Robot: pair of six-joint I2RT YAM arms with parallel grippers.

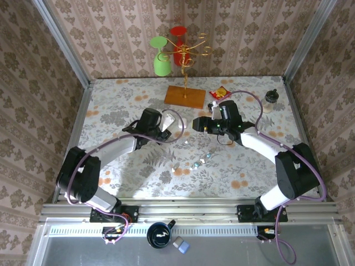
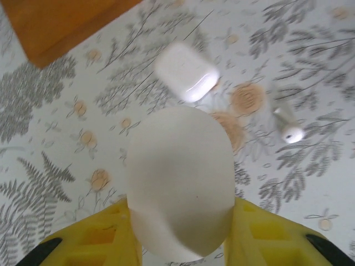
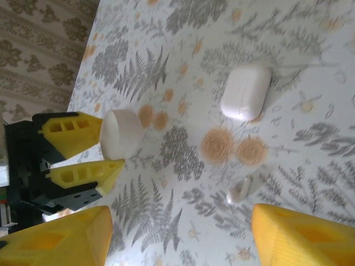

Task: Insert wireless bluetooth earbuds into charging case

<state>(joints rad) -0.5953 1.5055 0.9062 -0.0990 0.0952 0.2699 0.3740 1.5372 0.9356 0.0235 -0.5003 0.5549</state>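
My left end effector (image 2: 180,224) gripped a white case (image 2: 180,177). My right end effector (image 3: 180,221) stood open. One earbud (image 3: 239,191) lay on the tabletop (image 3: 166,33) near the second case (image 3: 246,91), on the side facing my right end effector, the nearer one.

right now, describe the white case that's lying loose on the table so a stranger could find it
Find the wooden board at the back of the table, then the left gripper. Just beyond the held case in its grip, the loose case lies flat. Nothing grips it, and it is far bigger than the earbud beside it.
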